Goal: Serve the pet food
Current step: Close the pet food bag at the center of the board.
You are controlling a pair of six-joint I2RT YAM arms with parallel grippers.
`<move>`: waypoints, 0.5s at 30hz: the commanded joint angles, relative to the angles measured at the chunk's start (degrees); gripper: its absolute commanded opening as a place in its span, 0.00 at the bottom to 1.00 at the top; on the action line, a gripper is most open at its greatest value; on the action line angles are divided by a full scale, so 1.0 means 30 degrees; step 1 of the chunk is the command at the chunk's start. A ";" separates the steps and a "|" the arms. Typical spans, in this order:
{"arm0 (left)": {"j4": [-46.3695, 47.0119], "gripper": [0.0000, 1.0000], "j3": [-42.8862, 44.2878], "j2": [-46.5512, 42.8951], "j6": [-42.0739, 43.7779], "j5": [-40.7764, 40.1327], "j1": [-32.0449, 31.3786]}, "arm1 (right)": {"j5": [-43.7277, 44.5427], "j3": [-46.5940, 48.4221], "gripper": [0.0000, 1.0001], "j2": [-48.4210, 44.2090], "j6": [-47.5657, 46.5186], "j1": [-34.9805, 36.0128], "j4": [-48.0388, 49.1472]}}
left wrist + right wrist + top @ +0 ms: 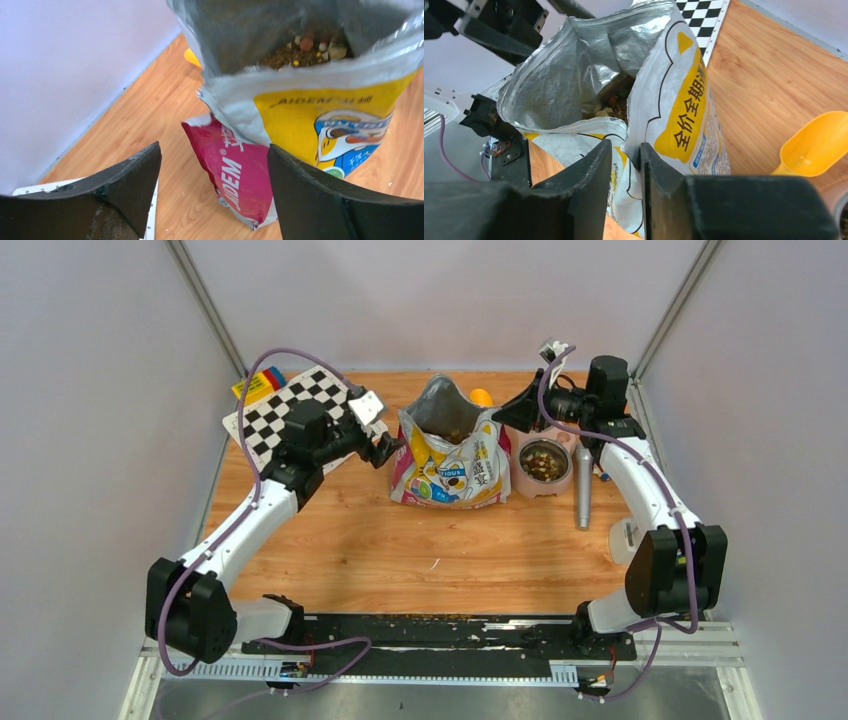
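Observation:
The pet food (452,432) is a heap of brown kibble inside the open cartoon bag (450,475). It also shows in the left wrist view (305,50) and the right wrist view (611,105). More kibble (545,462) fills a pink bowl (523,475) right of the bag. My left gripper (385,450) is open beside the bag's left edge (240,170), not touching it. My right gripper (512,415) is at the bag's upper right rim. Its jaws (626,145) stand narrowly apart, and the rim (644,115) lies against one finger.
A yellow scoop (482,397) lies behind the bag, and it also shows in the right wrist view (819,145). A grey cylinder (583,490) lies right of the bowl. A checkerboard (290,410) and coloured blocks (260,385) sit at the back left.

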 commanded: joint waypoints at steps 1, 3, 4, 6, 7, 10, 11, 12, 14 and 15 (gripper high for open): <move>-0.1668 0.86 0.1788 -0.0412 -0.0913 0.2333 0.0460 | -0.2133 0.1054 0.32 -0.0238 -0.1602 0.0672 -0.0224; -0.2321 0.87 0.2237 -0.0190 -0.0696 0.3189 0.0485 | -0.2146 0.1265 0.32 -0.0140 -0.2386 0.0799 -0.0850; -0.2552 0.90 0.2376 0.0013 -0.0571 0.3432 0.0481 | -0.2062 0.1399 0.32 -0.0104 -0.2592 0.0832 -0.1096; -0.3087 0.93 0.2864 0.0354 -0.0280 0.4088 0.0480 | -0.2034 0.1645 0.32 -0.0039 -0.3069 0.0876 -0.1557; -0.3474 0.94 0.3261 0.0476 -0.0117 0.4327 0.0480 | -0.2008 0.1776 0.32 -0.0059 -0.3373 0.0897 -0.1833; -0.4470 0.95 0.4470 0.1317 0.0874 0.4527 0.0480 | -0.1815 0.2109 0.29 -0.0095 -0.4500 0.0937 -0.2832; -0.4889 0.95 0.4723 0.1485 0.1032 0.4576 0.0480 | -0.1659 0.2218 0.24 -0.0095 -0.4907 0.0985 -0.3201; -0.5052 0.95 0.5140 0.1831 0.1303 0.4653 0.0480 | -0.1540 0.2305 0.19 -0.0073 -0.5379 0.1009 -0.3547; -0.5443 0.94 0.5714 0.2287 0.1518 0.4943 0.0480 | -0.1353 0.2356 0.10 -0.0098 -0.6039 0.1012 -0.4150; -0.5586 0.94 0.5902 0.2410 0.1535 0.5017 0.0494 | -0.1264 0.2304 0.08 -0.0132 -0.6363 0.1031 -0.4394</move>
